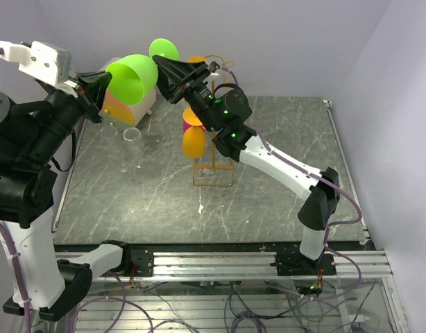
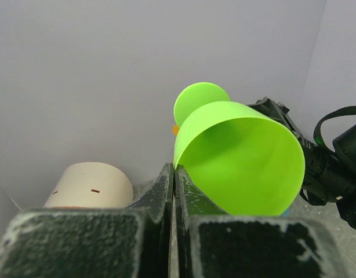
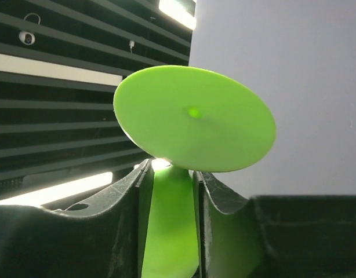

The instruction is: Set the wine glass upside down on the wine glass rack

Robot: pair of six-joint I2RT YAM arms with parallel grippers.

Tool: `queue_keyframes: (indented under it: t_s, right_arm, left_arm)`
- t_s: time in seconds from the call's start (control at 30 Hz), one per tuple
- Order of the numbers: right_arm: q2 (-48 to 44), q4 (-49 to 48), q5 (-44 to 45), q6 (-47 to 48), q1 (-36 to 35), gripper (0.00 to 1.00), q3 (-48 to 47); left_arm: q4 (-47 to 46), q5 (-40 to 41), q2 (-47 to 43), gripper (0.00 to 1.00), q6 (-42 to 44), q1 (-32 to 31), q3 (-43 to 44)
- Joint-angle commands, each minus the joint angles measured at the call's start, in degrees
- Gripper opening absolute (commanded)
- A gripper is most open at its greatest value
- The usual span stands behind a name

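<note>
A bright green wine glass (image 1: 132, 78) hangs in the air on its side, above the table's back left. Its bowl opening faces my left gripper, its round foot (image 1: 163, 48) points back right. My left gripper (image 1: 102, 87) is shut on the bowl's rim (image 2: 179, 163). My right gripper (image 1: 166, 69) is shut on the stem (image 3: 169, 220) just under the foot (image 3: 195, 116). The orange-yellow wire rack (image 1: 213, 172) stands on the table mid-back, below and right of the glass. An orange glass (image 1: 193, 141) and a magenta one (image 1: 191, 119) hang on it.
A cream cylinder-shaped container (image 1: 130, 105) with an orange side sits at the back left under the green glass; it also shows in the left wrist view (image 2: 88, 185). A small clear ring-like cup (image 1: 132, 134) lies in front of it. Grey walls close the back and right.
</note>
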State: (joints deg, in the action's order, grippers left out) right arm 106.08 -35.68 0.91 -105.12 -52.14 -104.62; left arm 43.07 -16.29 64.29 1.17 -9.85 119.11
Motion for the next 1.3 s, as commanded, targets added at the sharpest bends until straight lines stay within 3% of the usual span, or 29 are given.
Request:
queue_keyframes:
  t_s: [0.0,0.07,0.13,0.27,0.33,0.5,0.7,0.9,1.07,1.13,1.23,1.27]
  right_arm:
    - [1.67,-1.09,0.38,-1.53,-0.24,0.25,-2.23]
    - [1.89,-1.24,0.22,-1.86,-0.40,0.10,-2.18]
    - [1.84,-0.94,0.40,-1.99,-0.42,0.02,-2.21]
    - [2.25,-1.26,0.72,-2.21,-0.42,0.01,-3.29]
    - [2.57,-0.93,0.76,-2.18,-0.43,0.05,-4.23]
    - [3.86,-0.36,0.76,-2.57,-0.53,0.27,-6.54]
    - [5.54,-1.23,0.69,-3.21,-0.55,0.29,-8.50]
    - [5.16,-2.01,0.73,-3.51,-0.51,0.00,-7.20]
    - [4.25,-2.28,1.05,-3.07,-0.53,0.00,-6.15]
    - [3.26,-2.02,0.40,-2.72,-0.07,0.00,-5.10]
    - [0.12,3.91,-0.92,0.53,2.14,0.00,-4.66]
    - [-1.30,6.62,-0.99,3.30,2.86,0.00,-5.01]
  left_arm:
    - [-1.94,-0.98,-0.36,0.07,0.48,0.62,0.22]
    - [-2.00,-0.88,-0.42,0.07,0.49,0.65,0.10]
    - [-2.02,-0.97,-0.45,0.07,0.50,0.71,-0.08]
    - [-2.03,-1.52,-0.63,0.07,0.41,0.83,-0.58]
    - [-1.96,-1.76,-0.61,0.07,0.41,0.79,-0.69]
    - [-1.99,-2.28,-0.68,0.07,0.16,1.14,-0.74]
    - [-2.02,-3.30,-0.79,0.07,-0.11,1.37,-1.39]
    - [-2.16,-3.02,-0.67,0.07,-0.16,1.41,-1.59]
    - [-1.58,-3.92,-0.32,0.07,1.06,1.41,-1.82]
    - [-0.51,-6.06,-0.03,0.15,3.90,1.41,-1.77]
    - [3.32,-3.43,0.25,0.50,7.30,1.45,-0.62]
    - [4.82,-0.85,0.48,0.57,7.88,1.54,0.31]
